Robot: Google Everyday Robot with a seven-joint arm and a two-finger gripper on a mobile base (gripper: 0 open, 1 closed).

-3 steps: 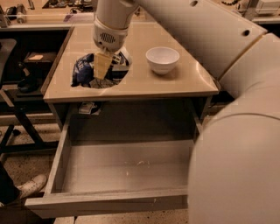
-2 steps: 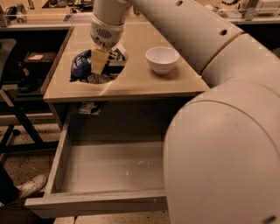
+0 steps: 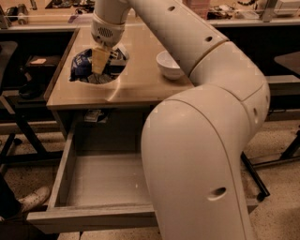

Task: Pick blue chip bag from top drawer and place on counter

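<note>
The blue chip bag (image 3: 84,68), dark blue and crumpled with white patches, is held above the left part of the beige counter (image 3: 140,82). My gripper (image 3: 100,61) reaches down from above onto the middle of the bag and is shut on it. The bag hangs above the counter surface. The top drawer (image 3: 101,180) stands pulled out below the counter, and its grey floor shows nothing inside. My large white arm covers the right side of the drawer and the lower right of the view.
A round white bowl (image 3: 168,63) sits on the counter to the right of the bag. A long cluttered shelf (image 3: 47,14) runs along the back. Dark furniture (image 3: 18,75) stands left, a shoe (image 3: 33,199) lies at the lower left.
My gripper and the bag have shifted a little to the left and farther back over the counter. The bowl and the drawer have not moved.
</note>
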